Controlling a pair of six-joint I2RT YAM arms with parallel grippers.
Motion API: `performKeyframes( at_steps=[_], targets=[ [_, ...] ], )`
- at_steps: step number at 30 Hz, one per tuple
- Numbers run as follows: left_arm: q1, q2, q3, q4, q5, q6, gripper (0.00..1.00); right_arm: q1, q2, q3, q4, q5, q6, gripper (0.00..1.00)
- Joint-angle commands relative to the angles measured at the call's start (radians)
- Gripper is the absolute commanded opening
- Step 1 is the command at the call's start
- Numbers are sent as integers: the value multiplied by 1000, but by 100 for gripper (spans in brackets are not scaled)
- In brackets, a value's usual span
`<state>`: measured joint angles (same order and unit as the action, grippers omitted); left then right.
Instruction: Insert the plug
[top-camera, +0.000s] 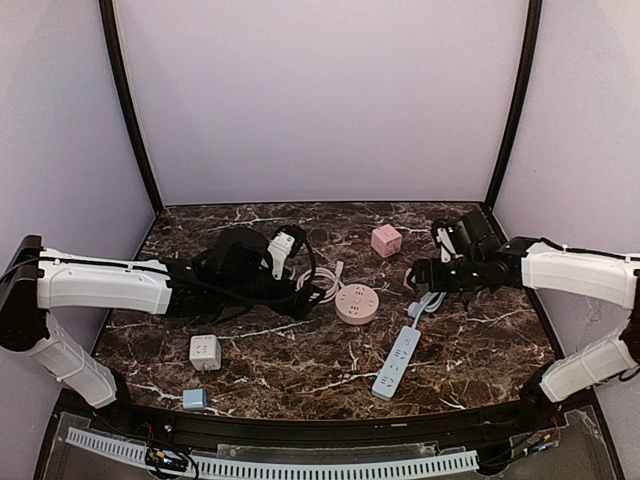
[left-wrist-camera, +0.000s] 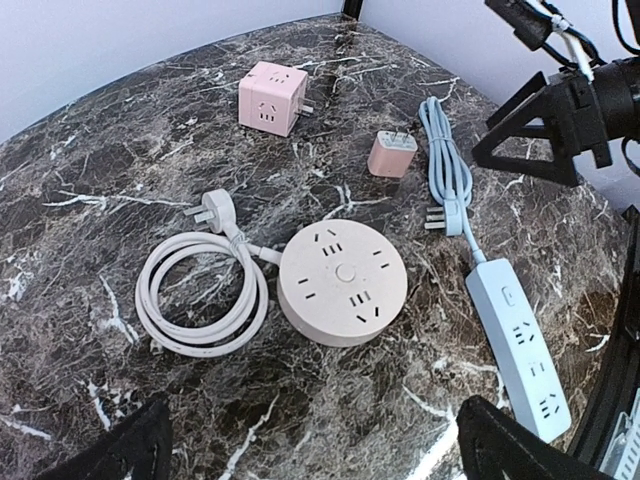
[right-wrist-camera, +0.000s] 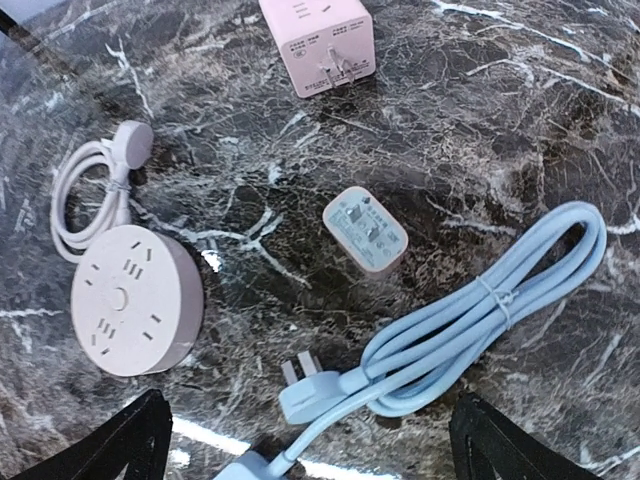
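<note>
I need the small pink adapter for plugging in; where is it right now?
The small pink adapter lies prongs-up on the right half of the table, centred in the right wrist view, between the pink cube socket and the bundled blue cable.

You are seeing a white cube socket sitting near left on the marble tabletop, a small blue adapter lying just nearer, and a pink cube socket sitting far, right of centre.

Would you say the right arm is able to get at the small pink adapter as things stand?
Probably yes. The right gripper is open and looks down on the adapter, which lies by itself with nothing over it; the blue cable lies beside it, not touching.
</note>
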<state>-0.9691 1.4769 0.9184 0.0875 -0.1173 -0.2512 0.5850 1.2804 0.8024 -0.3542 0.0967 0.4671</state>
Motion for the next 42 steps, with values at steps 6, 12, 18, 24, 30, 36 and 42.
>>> performKeyframes(
  at_steps=[6, 12, 18, 24, 30, 36, 42],
  targets=[
    [-4, -19, -54, 136, 10, -69, 96, 10, 330, 267, 0, 163, -365, 93],
    [-4, -43, -99, 158, -2, -66, 95, 3, 472, 395, -88, 154, -495, 85],
    [-4, -31, -102, 158, 2, -62, 95, -20, 505, 398, -114, 65, -613, 80],
    [-5, -40, -111, 159, 6, -60, 94, -48, 532, 406, -136, 34, -661, 72],
    [-4, -35, -112, 165, 21, -62, 94, -90, 539, 416, -153, 0, -669, 61],
    [-4, -35, -110, 160, 13, -59, 93, -93, 572, 437, -149, -27, -686, 50],
    [-4, -36, -110, 159, 10, -52, 93, -96, 576, 446, -151, -46, -691, 28]
  ],
)
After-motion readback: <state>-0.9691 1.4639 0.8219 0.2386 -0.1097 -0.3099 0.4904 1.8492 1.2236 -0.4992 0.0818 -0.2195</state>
